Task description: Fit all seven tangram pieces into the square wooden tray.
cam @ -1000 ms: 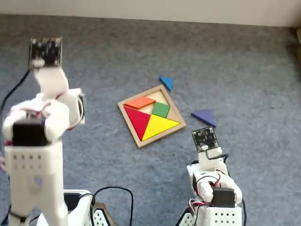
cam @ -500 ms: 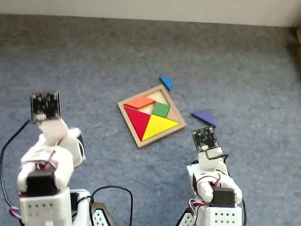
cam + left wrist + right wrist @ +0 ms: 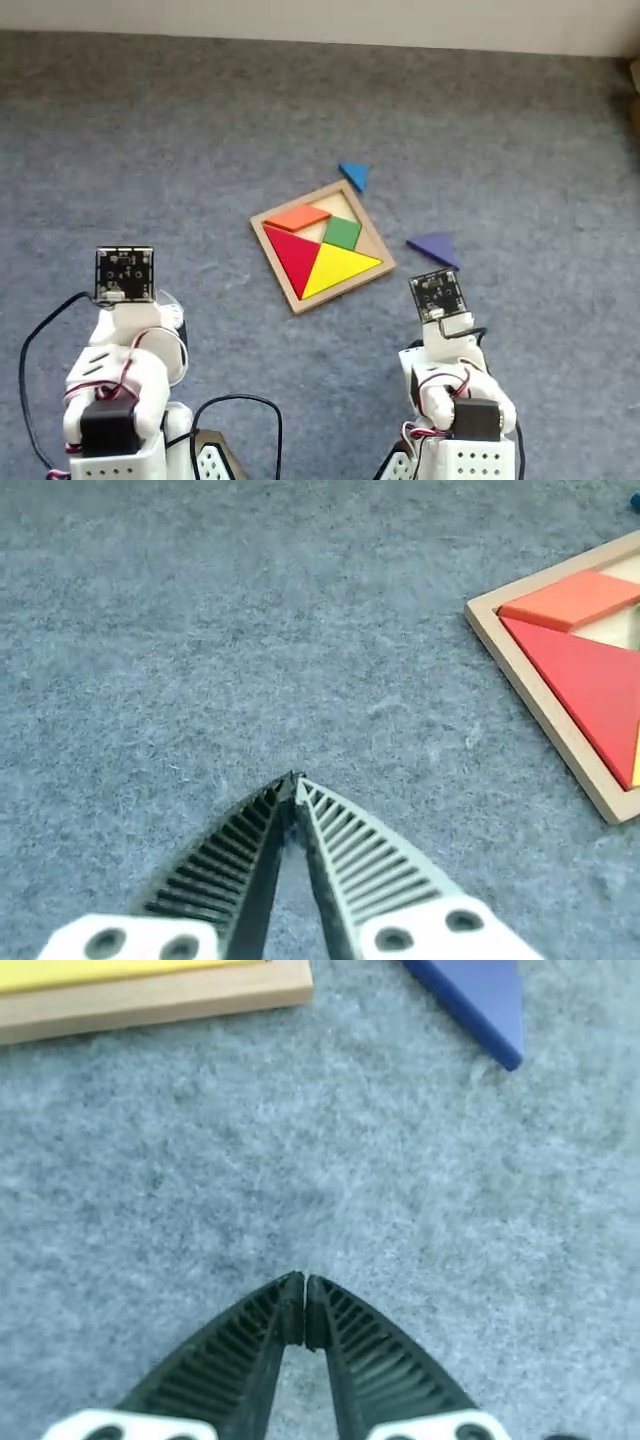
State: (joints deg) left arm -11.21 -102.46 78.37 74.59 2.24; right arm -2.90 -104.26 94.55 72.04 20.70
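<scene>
The square wooden tray point(image 3: 290, 297) lies turned on the grey carpet in the middle of the high view. It holds an orange piece point(image 3: 297, 217), a green square point(image 3: 342, 232), a red triangle point(image 3: 292, 255) and a yellow triangle point(image 3: 343, 268). A small blue triangle point(image 3: 354, 176) lies just beyond the tray's far corner. A dark blue triangle point(image 3: 435, 247) rests to the tray's right, also in the right wrist view point(image 3: 475, 993). My left gripper point(image 3: 293, 783) is shut and empty over carpet, left of the tray point(image 3: 535, 698). My right gripper point(image 3: 304, 1283) is shut and empty near the tray's edge point(image 3: 150, 1000).
Both arms are folded back at the near edge, the left arm point(image 3: 120, 380) and the right arm point(image 3: 450, 385). A black cable point(image 3: 235, 405) loops between their bases. A pale wall strip point(image 3: 320, 20) runs along the far side.
The left arm has drawn back from its raised, extended pose at the left and folded down toward its base. The right arm and the pieces have not moved.
</scene>
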